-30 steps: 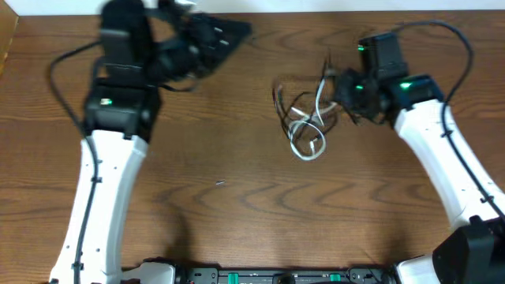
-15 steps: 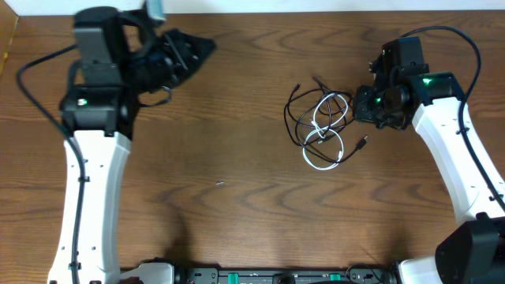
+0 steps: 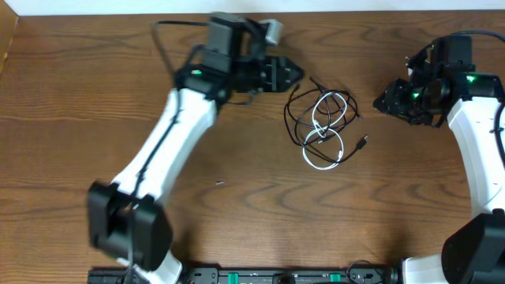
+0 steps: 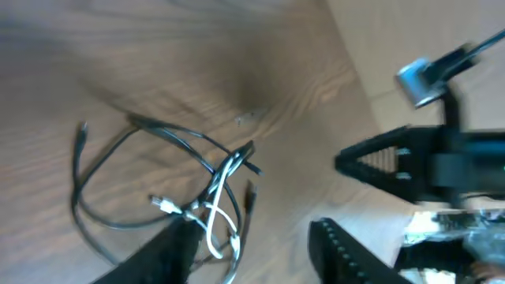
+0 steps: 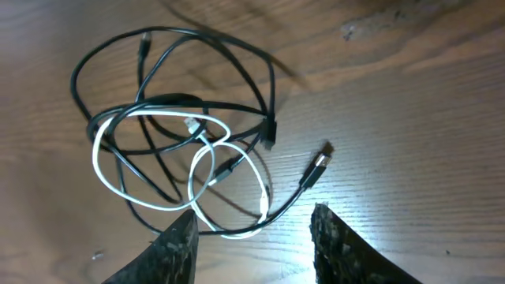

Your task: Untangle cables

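The three cables lie tangled in one loose heap on the wooden table, between my grippers. The white cable (image 3: 323, 166) coils through the loops of the two black cables (image 3: 287, 118); one black plug end (image 3: 362, 143) sticks out to the right. My left gripper (image 3: 289, 74) hovers just left of the heap, open, with the white cable (image 4: 213, 209) and black cables (image 4: 75, 181) below its fingertips. My right gripper (image 3: 388, 100) is open to the right of the heap, clear of it. From the right wrist, the white cable (image 5: 102, 154) and black cables (image 5: 271, 95) lie beyond the right gripper (image 5: 256, 241).
The table's far edge (image 3: 355, 11) runs close behind both grippers. The right arm (image 4: 426, 162) shows in the left wrist view to the right of the heap. Bare wood stretches across the front half of the table (image 3: 237, 213).
My left arm has swung from the far left over to the heap and its jaws have opened. My right gripper has let go of the cables and drawn back to the right.
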